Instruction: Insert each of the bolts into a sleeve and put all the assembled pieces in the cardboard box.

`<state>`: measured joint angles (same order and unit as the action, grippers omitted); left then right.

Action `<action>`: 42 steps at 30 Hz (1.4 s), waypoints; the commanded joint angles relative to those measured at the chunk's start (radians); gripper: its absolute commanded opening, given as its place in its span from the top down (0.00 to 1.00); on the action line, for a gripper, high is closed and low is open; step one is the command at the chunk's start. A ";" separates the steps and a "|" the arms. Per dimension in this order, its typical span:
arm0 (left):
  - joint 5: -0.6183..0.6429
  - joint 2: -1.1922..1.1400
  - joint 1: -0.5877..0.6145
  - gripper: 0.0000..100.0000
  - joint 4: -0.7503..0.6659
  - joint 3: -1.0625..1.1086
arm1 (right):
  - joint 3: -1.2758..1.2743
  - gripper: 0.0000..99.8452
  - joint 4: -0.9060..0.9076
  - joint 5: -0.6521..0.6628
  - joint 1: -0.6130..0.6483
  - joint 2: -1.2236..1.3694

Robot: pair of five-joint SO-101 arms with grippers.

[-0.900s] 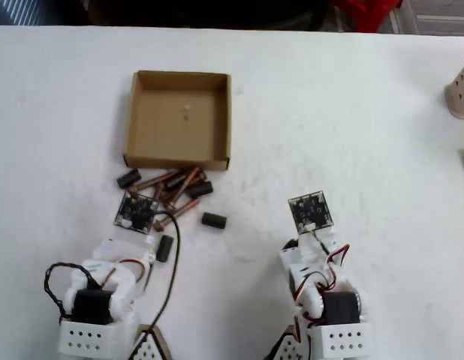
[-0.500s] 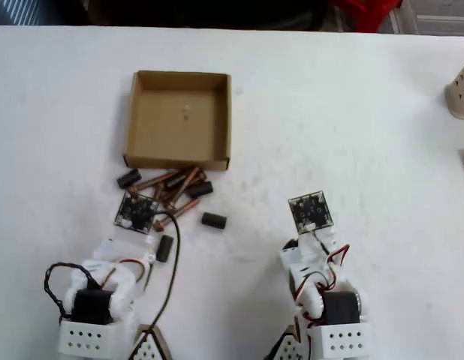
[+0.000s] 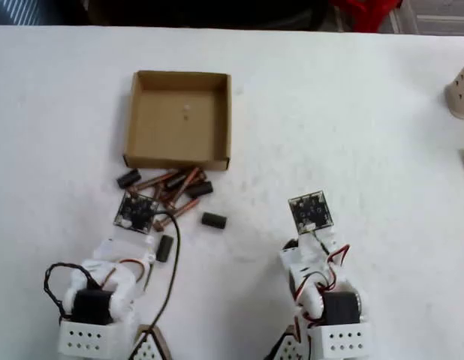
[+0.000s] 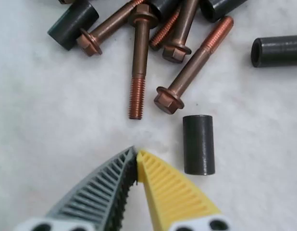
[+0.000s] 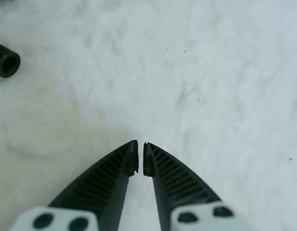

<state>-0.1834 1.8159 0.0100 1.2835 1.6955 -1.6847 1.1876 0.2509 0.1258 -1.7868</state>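
– Moved at all since a moment ago?
– Nothing; my left hand (image 4: 136, 155) hangs with its tips pressed together, holding nothing, just short of the copper bolts (image 4: 139, 62), a black sleeve (image 4: 198, 144) just beside it; my right hand (image 5: 140, 159) is all but closed over the bench (image 5: 211, 72), gripping nothing.
– And the cardboard box (image 3: 176, 160)?
– Just beyond the pile.

A white table (image 3: 367, 112) is carrying an open cardboard box (image 3: 179, 127), with copper bolts (image 3: 184, 186) and black sleeves (image 3: 213, 220) lying scattered just beside its near wall.
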 commanded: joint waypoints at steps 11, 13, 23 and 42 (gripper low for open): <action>-0.008 0.008 0.019 0.98 -0.044 -0.037 | -0.006 0.98 0.010 0.009 -0.001 -0.013; -0.009 0.008 0.068 0.98 -0.060 -0.043 | -0.003 0.98 0.010 0.009 -0.001 -0.013; -0.011 0.010 0.390 0.98 -0.269 -0.003 | 0.015 0.98 0.012 0.009 -0.119 -0.013; -0.002 -0.104 0.456 0.88 -0.184 -0.276 | 0.015 0.98 0.030 0.379 -0.229 -0.013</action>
<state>-0.1834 1.8082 0.4580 1.0978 1.5190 -1.6755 1.2152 0.6176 -0.0967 -1.7868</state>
